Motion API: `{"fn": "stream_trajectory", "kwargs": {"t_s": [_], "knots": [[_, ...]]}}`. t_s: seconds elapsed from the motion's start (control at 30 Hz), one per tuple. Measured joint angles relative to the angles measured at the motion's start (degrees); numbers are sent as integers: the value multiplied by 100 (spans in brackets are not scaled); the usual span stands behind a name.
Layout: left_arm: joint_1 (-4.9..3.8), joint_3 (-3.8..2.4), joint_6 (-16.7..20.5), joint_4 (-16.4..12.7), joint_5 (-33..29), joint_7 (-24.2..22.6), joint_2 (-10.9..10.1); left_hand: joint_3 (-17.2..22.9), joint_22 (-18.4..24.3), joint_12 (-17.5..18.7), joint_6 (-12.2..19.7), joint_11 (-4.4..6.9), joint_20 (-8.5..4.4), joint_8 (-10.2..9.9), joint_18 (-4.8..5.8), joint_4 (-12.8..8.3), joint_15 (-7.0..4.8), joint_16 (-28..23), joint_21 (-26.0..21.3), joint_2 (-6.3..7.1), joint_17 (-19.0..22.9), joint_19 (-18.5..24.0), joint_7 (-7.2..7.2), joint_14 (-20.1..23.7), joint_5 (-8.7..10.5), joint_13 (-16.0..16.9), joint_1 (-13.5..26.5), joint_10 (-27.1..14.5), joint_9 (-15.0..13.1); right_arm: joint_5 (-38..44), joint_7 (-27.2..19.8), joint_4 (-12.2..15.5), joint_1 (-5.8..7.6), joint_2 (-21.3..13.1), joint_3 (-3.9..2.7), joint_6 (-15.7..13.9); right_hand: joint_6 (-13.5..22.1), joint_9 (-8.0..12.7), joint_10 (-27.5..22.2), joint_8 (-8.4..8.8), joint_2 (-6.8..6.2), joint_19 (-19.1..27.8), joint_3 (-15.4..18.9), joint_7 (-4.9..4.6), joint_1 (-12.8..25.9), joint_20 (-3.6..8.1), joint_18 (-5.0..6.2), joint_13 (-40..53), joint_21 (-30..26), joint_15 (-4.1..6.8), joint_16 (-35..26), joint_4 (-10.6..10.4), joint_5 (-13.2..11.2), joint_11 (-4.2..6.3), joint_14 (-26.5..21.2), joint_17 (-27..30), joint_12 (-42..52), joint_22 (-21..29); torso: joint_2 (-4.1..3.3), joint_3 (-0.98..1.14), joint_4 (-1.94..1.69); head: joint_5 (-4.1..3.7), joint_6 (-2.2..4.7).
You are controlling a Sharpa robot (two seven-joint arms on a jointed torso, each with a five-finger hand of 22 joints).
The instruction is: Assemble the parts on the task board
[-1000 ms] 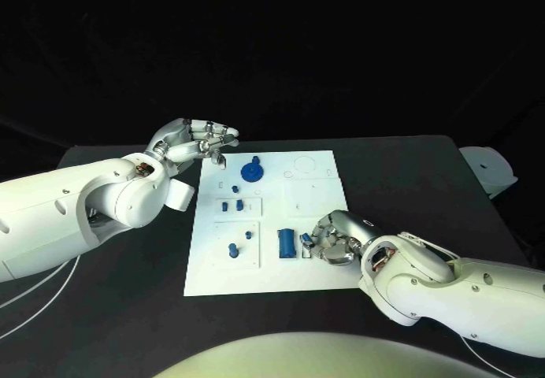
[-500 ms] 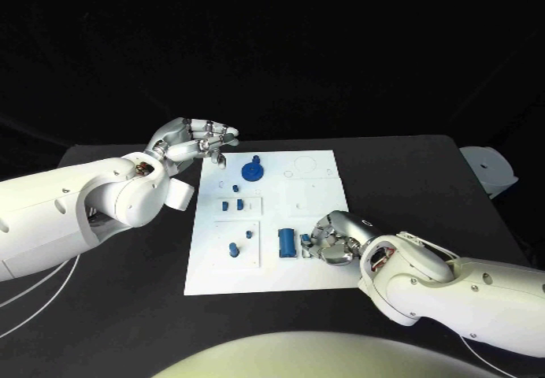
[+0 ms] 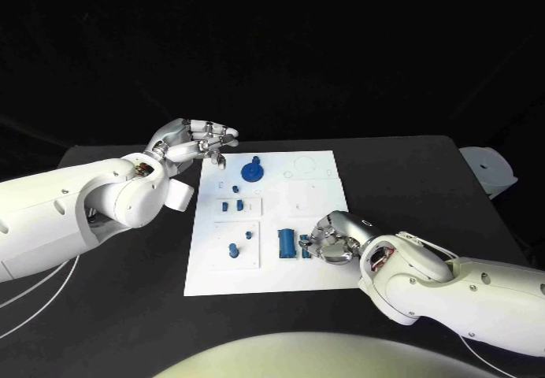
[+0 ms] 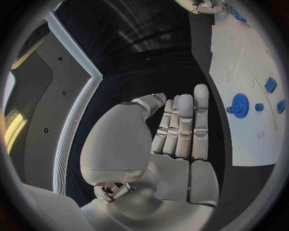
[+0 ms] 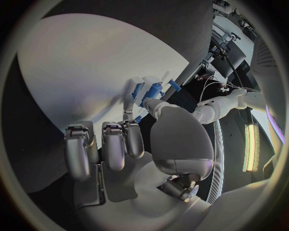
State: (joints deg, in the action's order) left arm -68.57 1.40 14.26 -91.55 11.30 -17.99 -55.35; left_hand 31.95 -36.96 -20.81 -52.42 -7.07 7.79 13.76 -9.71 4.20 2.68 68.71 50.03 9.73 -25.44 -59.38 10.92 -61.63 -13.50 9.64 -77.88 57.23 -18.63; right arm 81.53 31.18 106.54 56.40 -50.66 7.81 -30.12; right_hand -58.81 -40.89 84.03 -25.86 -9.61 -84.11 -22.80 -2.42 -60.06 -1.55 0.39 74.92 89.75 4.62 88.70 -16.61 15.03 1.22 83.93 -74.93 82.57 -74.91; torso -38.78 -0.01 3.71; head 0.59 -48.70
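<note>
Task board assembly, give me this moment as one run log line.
left hand: raised beside task board, holds nothing | right hand: on board by blue cylinder, grasp unclear | blue gear: untouched

The head view looks down from above and behind the two arms onto the black bench point(image 3: 431, 181), far enough off to take in the whole task board point(image 3: 267, 224) and both hands. The left wrist view sits close behind the left hand point(image 4: 175, 139), facing along its fingers point(image 4: 183, 120), with the board's far end and the blue gear point(image 4: 240, 104) off to one side. The right wrist view sits close behind the right hand point(image 5: 129, 144), looking down onto the board at short range. All three views share the task board; the left wrist view also catches the right hand point(image 4: 207, 6) at its rim.
</note>
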Motion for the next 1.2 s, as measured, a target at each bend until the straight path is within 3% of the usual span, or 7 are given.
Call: {"fn": "stream_trajectory", "kwargs": {"t_s": [0.67,0.8,0.9,0.97,1.1,1.17,1.2], "knots": [[0,0,0,1,0,7,-2,-17,0,0,0,0,0,-1,0,17,0,0,0,0,0,0,0,0,0,-1,0,0,1,56,-37,149,0,-211,0,-29,0,6,0,0,10,0,243,0,17,0,0,-1,0,0,0,26,40,0,0,1,-54,-4,0,4,-3,-15,23],[0,0,0,18,-2,6,-1,-17,3,-23,0,0,0,-2,0,17,11,0,0,0,4,0,0,11,0,-1,0,0,1,-10,-261,249,12,-410,0,-180,163,58,0,129,4,0,291,-94,-176,0,0,-1,0,0,-75,23,40,0,0,1,-206,-4,7,3,4,-5,46],[1,1,0,51,-14,-12,9,-40,8,-24,21,-14,0,-2,1,40,21,3,-31,0,6,0,21,22,0,-1,0,-14,1,-254,-677,239,110,-531,5,-389,444,170,-43,371,0,13,358,-228,-404,-20,0,-2,-156,-88,-215,22,108,-147,8,2,-586,-4,24,1,11,-4,78],[1,6,0,105,-37,-37,32,-74,14,-24,21,-21,0,-2,1,73,21,23,-39,-12,15,0,21,22,0,-1,36,-21,2,-611,-1104,133,231,-563,3,-530,601,238,-383,530,-13,11,420,-326,-585,-117,63,-2,-738,-155,-450,29,74,-234,7,2,-1282,-3,46,-8,21,-13,115],[4,42,1,252,-114,-124,136,-156,42,-66,42,-21,0,20,1,134,1,23,-84,80,25,0,0,42,34,4,141,-21,-8,-1740,-2061,-325,481,-540,-4,-640,795,293,-1482,736,18,325,479,-486,-1158,-264,447,-524,-2573,-297,-1249,73,-159,-369,-83,461,-3148,-3,108,-39,42,-44,207],[7,58,1,382,-172,-187,226,-249,61,-110,42,-21,0,20,0,166,19,23,-113,115,37,0,0,62,67,10,176,-21,-17,-2433,-2544,-654,597,-463,-4,-632,927,329,-2209,793,36,942,495,-553,-1396,-340,699,-1219,-4222,-375,-2149,57,-293,-464,-584,1400,-4268,159,159,-62,50,-54,285],[9,65,1,453,-205,-219,271,-270,70,-112,53,-21,0,37,0,188,9,23,-125,115,43,0,-11,76,67,10,176,-21,-18,-2755,-2756,-812,646,-414,-4,-618,1010,371,-2402,827,37,1309,495,-595,-1522,-390,853,-1491,-5212,-423,-2744,57,-321,-518,-917,1966,-4571,565,185,-74,55,-56,325]]}}
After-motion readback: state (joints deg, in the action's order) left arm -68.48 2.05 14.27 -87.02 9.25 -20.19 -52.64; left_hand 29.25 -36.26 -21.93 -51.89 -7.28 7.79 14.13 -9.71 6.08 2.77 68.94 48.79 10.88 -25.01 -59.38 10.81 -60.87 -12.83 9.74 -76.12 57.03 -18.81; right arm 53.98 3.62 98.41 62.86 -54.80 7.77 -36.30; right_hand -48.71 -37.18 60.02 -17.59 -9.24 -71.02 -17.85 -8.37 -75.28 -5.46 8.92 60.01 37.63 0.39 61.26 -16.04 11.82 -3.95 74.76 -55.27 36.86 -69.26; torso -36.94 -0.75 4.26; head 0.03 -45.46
